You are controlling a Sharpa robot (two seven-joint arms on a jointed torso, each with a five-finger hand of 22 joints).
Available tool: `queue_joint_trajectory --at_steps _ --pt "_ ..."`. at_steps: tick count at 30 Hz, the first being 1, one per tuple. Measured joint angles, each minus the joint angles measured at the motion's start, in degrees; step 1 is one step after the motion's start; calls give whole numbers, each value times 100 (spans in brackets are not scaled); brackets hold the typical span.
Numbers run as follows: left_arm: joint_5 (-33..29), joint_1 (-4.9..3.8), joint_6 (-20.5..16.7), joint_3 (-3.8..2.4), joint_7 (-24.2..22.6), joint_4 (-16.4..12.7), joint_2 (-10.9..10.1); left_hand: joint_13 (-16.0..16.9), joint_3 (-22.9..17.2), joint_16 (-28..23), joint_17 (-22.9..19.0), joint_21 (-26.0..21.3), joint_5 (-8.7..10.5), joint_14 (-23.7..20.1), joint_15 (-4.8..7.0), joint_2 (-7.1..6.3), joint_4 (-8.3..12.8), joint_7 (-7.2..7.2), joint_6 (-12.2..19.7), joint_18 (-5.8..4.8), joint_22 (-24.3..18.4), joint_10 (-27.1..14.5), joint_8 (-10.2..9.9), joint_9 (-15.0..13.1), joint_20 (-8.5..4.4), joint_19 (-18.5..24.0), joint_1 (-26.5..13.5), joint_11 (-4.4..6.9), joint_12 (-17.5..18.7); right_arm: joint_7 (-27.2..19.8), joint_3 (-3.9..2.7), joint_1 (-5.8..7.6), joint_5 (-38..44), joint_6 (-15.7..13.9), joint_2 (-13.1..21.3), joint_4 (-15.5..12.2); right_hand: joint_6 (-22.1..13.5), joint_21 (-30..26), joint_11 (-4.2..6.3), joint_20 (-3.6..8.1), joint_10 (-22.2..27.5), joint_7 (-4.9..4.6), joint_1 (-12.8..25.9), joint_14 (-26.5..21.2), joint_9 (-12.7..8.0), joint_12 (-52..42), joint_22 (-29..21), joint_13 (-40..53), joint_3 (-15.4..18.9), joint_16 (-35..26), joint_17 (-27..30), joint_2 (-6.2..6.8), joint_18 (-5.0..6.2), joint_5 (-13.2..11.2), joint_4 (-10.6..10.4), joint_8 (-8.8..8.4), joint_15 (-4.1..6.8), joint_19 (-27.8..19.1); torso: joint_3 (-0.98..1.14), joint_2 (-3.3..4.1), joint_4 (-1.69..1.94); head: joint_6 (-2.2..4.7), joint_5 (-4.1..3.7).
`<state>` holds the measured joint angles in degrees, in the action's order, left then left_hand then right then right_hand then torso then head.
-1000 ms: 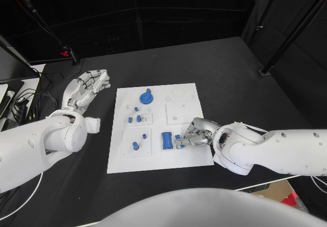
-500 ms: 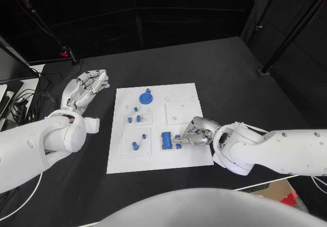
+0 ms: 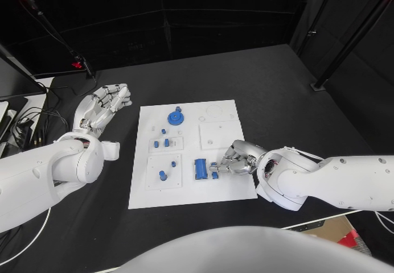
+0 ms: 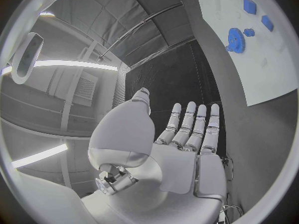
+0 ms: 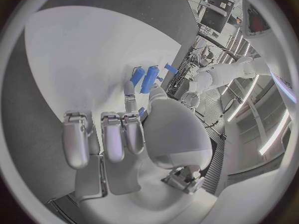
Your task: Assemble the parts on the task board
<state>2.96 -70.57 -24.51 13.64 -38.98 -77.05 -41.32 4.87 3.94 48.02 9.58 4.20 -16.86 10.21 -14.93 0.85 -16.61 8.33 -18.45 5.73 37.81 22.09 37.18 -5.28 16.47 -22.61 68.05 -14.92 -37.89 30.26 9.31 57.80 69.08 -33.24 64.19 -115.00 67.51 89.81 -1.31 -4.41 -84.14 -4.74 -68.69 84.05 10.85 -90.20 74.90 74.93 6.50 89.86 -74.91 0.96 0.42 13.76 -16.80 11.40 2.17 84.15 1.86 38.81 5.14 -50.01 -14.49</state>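
Note:
The white task board (image 3: 187,190) lies mid-table. On it sit a blue gear (image 3: 176,118), small blue parts (image 3: 165,142) on an inset plate, two more parts (image 3: 168,171) lower left, and a long blue pair (image 3: 200,168). My right hand (image 3: 235,162) is low over the board's right side. It pinches a small blue part (image 3: 215,170) between thumb and a finger, right beside the long pair. In the right wrist view that small blue part (image 5: 142,112) peeks between the fingertips, near the long pair (image 5: 144,78). My left hand (image 3: 105,105) is off the board's left edge, fingers straight and apart, holding nothing.
A white inset plate (image 3: 217,135) lies just beyond my right hand. Cables and a monitor edge (image 3: 16,122) sit at the table's far left. The left wrist view shows the board (image 4: 274,69) with the gear (image 4: 235,39) beyond my left hand (image 4: 187,134).
My right hand has stayed nearly in place, the small blue part still about as far from the long blue pair. The left hand has not moved.

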Motion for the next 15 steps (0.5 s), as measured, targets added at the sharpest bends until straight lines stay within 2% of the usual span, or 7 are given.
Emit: queue_joint_trajectory --at_steps 2,6,8,12,15 --pt "0 0 0 0 0 0 1 0 0 0 0 0 0 0 0 0 0 0 0 0 0 0 0 0 0 0 0 0 0 0 0 0 -7 10 33 2 -18 0 20 22 20 18 -64 -14 89 0 0 0 27 0 0 64 1 -113 15 111 14 -22 2 0 3 0 -1" --pt "0 0 0 0 0 -1 -1 0 0 0 0 0 0 0 0 0 0 0 0 0 0 0 0 0 0 0 0 0 0 10 0 0 -10 111 94 -12 -56 0 62 63 20 56 -206 -14 318 0 0 0 44 0 0 238 1 -616 -3 380 56 -21 4 -1 4 0 20" --pt "0 0 0 0 0 0 -1 0 0 0 0 0 0 0 0 0 0 0 0 0 0 0 0 -1 0 0 0 0 0 16 0 0 -10 186 107 -17 -83 0 62 63 20 83 -209 0 422 0 0 0 41 0 0 331 1 -774 -6 493 82 -21 4 0 3 0 21" --pt "0 0 0 0 0 3 0 1 0 0 0 0 0 0 0 0 0 0 0 0 0 0 0 0 0 0 0 0 0 27 0 0 -9 349 102 -19 -109 0 102 96 20 109 -264 0 584 0 0 0 -23 0 0 403 0 -879 -4 659 82 -12 2 0 -2 0 11" --pt "0 0 0 0 0 6 9 1 0 0 0 0 0 0 0 0 0 0 0 0 0 0 0 0 0 0 0 0 0 35 1 0 -6 446 67 2 -136 0 102 103 21 135 -263 -13 680 0 0 0 -55 0 0 402 0 -927 -16 760 96 -20 2 -1 -4 0 2"
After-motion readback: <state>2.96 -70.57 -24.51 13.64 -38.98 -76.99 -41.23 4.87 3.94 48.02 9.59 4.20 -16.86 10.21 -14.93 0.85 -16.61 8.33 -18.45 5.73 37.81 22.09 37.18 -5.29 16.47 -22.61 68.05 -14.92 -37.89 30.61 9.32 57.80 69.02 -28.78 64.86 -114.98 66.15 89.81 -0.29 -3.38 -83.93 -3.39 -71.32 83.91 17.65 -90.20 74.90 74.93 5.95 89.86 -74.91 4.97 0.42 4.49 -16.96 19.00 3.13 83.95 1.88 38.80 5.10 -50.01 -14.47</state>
